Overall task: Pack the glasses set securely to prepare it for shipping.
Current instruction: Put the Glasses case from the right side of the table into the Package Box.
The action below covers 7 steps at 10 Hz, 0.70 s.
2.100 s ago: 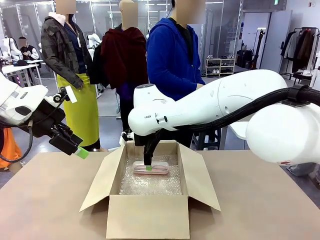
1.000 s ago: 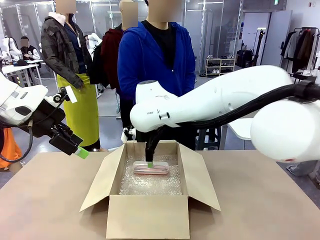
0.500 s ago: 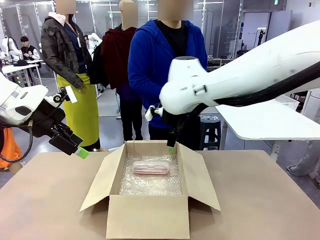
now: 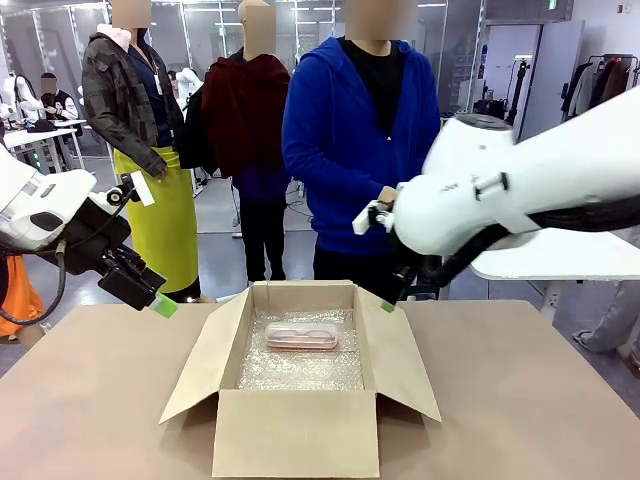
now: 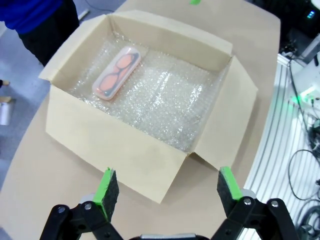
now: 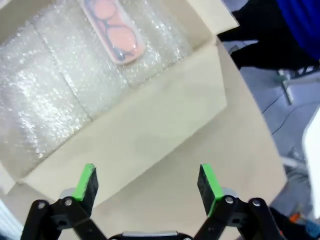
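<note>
Up above the box's right flap, the right gripper (image 4: 388,303) hung with its jaws spread wide and nothing between them. Its green pads (image 6: 208,183) stood well apart in the right wrist view, which looked down past them onto the flap and the bare table (image 4: 520,400) beside it. It touched neither the box (image 4: 298,432) nor the case. The white arm behind it came in from the right, above the table's far right part.

The left gripper (image 4: 160,300) was likewise wide open and empty. It hung over the left side of the table, well apart from the box and tilted toward it, with one green pad tip showing in the front view. From the left wrist view its two pads (image 5: 106,187) framed the near corner of the box from above.

The box stood open in the middle of the table, all four flaps folded outward. Bubble wrap (image 4: 300,372) covered its floor. The pink case (image 4: 301,337) lay flat on that wrap at the far end of the box, its long side running left to right, close to the far wall. Its clear lid faced up and showed dark-rimmed glasses (image 5: 115,74) inside.

A person (image 4: 360,140) in a blue hooded top stood at the far edge of the table, just behind the box.
</note>
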### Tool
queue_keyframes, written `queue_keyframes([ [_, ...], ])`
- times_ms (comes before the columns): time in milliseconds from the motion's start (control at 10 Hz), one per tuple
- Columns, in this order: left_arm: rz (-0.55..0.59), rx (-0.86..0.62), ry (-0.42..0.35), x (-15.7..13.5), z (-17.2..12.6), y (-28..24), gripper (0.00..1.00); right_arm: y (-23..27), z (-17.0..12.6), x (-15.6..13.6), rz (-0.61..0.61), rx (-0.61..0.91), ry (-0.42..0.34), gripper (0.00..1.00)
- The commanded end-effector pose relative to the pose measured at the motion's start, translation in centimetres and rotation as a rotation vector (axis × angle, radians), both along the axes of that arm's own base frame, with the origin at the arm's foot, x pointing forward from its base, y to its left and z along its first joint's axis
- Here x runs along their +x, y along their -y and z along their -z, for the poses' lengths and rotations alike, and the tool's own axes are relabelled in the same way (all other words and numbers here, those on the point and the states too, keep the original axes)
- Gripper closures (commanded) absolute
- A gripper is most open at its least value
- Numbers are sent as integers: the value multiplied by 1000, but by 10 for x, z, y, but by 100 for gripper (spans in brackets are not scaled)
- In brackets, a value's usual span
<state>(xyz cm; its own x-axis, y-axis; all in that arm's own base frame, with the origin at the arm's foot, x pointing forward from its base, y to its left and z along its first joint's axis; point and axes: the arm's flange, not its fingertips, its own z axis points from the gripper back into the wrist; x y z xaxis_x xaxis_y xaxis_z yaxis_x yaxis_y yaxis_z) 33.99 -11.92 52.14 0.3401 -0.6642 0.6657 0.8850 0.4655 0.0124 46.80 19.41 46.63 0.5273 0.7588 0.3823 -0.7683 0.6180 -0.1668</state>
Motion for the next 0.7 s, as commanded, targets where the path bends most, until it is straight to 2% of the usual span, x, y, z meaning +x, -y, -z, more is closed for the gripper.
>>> queue_keyframes([
  [0,22,-18,6,1,1,-3,0,29,-3,-42,65,85,34,0],
  [200,22,-18,6,1,1,-3,0,60,-12,-71,153,182,75,0],
  [400,22,-18,6,1,1,-3,0,94,-12,-90,266,256,26,0],
  [600,22,-18,6,1,1,-3,0,116,-9,-106,318,332,50,0],
])
